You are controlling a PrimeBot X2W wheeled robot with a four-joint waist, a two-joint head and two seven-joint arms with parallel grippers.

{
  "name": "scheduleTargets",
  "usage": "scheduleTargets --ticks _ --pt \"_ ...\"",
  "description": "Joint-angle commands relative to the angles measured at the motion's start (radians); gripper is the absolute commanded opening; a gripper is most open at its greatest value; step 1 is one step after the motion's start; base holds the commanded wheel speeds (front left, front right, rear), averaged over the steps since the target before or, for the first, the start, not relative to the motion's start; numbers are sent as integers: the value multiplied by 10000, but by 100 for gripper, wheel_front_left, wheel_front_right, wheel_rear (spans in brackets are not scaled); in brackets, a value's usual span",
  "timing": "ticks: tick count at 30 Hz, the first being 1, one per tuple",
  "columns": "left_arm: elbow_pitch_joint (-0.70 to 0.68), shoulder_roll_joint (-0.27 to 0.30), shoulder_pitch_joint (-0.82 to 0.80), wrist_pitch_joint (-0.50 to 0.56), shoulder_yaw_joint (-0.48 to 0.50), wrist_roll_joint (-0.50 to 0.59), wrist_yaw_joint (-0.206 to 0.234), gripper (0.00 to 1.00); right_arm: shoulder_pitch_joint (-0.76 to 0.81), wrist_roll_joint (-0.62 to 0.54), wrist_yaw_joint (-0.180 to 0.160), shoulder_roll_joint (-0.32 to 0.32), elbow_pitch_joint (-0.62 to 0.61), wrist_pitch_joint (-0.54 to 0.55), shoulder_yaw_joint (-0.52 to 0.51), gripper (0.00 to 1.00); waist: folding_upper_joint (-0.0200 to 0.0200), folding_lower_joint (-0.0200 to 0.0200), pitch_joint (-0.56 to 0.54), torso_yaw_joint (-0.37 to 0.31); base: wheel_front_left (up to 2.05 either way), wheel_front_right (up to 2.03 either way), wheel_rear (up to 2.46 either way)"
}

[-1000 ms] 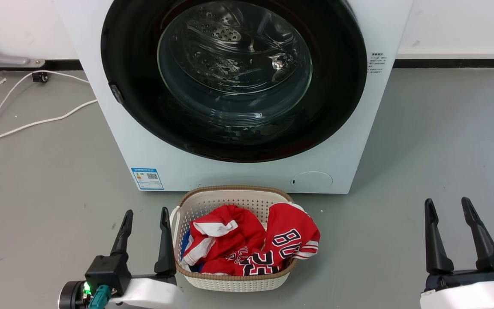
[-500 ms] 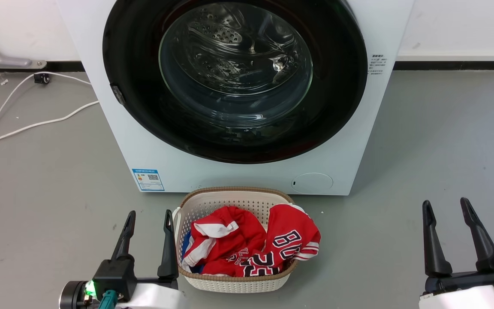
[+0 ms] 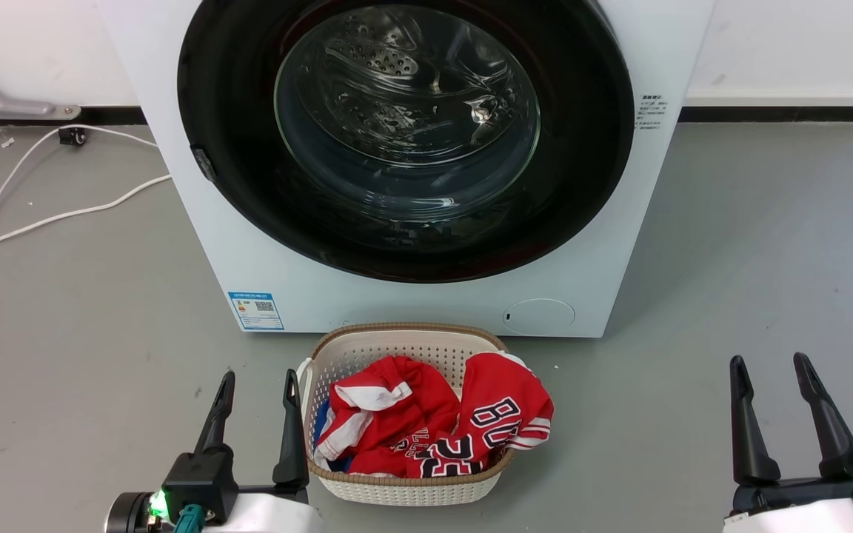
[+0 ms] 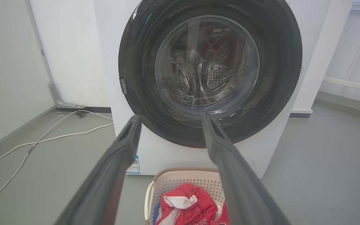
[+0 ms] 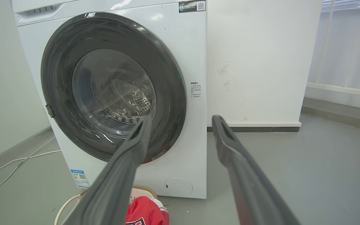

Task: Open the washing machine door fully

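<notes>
Beyond spread left fingers (image 3: 213,423) and right fingers (image 3: 746,429) stands the shut washing machine door (image 3: 406,126).

Head view is taken from high up, tilted forward and down at the floor (image 3: 767,222). The washing machine (image 3: 412,300) is faced square-on and close, its top cropped off. The left end effector (image 3: 260,374) is framed at lower left, the right end effector (image 3: 767,357) at lower right. Left wrist view is aimed low and nearly level, straight at the washing machine door (image 4: 136,62), fairly near. Right wrist view is set off to the right, so the door is seen obliquely, with a white wall (image 5: 255,62) beside it. Door, blue label (image 3: 256,311) and laundry basket (image 3: 408,327) are shared by all three views.
</notes>
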Motion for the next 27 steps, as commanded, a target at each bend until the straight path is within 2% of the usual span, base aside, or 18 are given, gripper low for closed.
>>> scheduleTargets --ticks 1,13,14,15,16,17,23,24,27 --pt "4 -19 52 -28 -5 -3 10 100 43 58 -3 20 0 -23 4 100 0 0 -3 2 0 0 0" --pt "113 -18 55 -28 2 -33 69 100 -9 158 -3 20 88 -23 -55 100 0 0 -65 -1 0 0 0" --pt "117 -18 54 -28 3 -35 73 100 -27 133 -3 20 76 -23 -75 68 0 0 -65 -3 0 0 0" --pt "120 -18 54 -28 8 -43 80 100 -49 270 -3 18 84 -23 -139 24 0 0 -64 -6 0 0 0" --pt "123 -19 52 -28 0 -53 82 100 -57 468 -3 20 133 -23 -147 0 0 0 -64 -5 0 0 0" --pt "135 -19 50 -28 2 -83 84 100 -131 1454 -3 15 302 -23 -223 0 0 0 -64 -15 0 0 0" --pt "164 -16 60 -28 3 -105 79 100 -370 5371 -3 0 680 -23 166 0 0 0 -67 -49 0 0 0" --pt "170 -17 65 -28 -3 -131 80 100 -386 6628 -1 23 826 -23 460 0 0 0 -71 -56 0 0 0" --pt "191 -16 61 -28 -28 -162 73 100 -411 8792 -1 11 1014 -23 714 0 0 0 -76 -49 0 0 0"
